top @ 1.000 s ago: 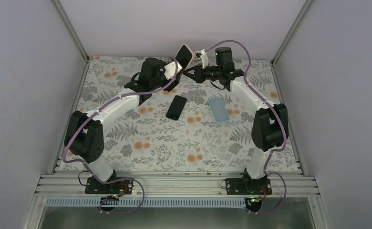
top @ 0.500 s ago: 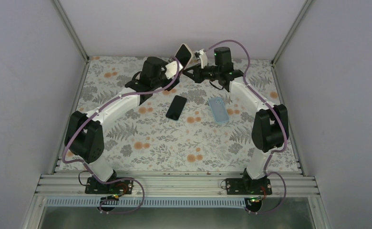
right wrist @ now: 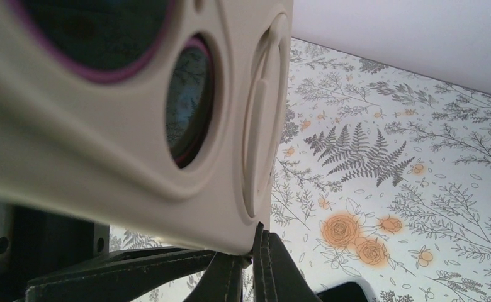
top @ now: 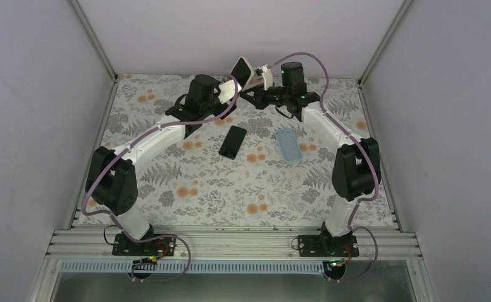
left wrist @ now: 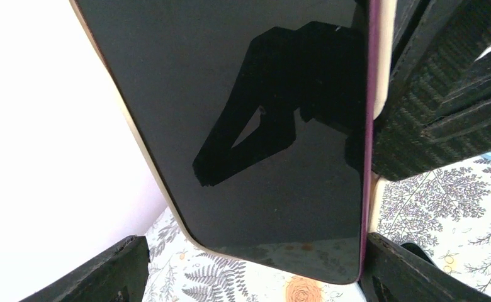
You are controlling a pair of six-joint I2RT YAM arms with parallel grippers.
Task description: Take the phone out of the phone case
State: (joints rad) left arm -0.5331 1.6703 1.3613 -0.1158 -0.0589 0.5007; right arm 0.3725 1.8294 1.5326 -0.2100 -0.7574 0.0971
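1. A purple-edged phone with a glossy black screen (left wrist: 243, 126) sits inside a cream rubbery phone case (right wrist: 104, 145). The pair is held up in the air above the far edge of the flower-patterned table (top: 167, 189), between the two arms.
2. The right claw (right wrist: 250, 251) is closed, its two dark fingers pinching the side edge of the cream rubbery phone case.
3. The left claw (left wrist: 253, 242) is open wide and grips nothing. Its fingers stand on either side of the phone's rounded lower end, across the short width. The screen faces this claw.
4. The phone's long axis runs up and away from the left claw, leaning slightly.
5. The left arm is the free one and sits right at the phone, so the pull or push that separates the two likely falls to it.
6. A second, bare black phone (top: 232, 141) and a pale blue empty case (top: 288, 145) lie flat on the table, well apart from both claws.
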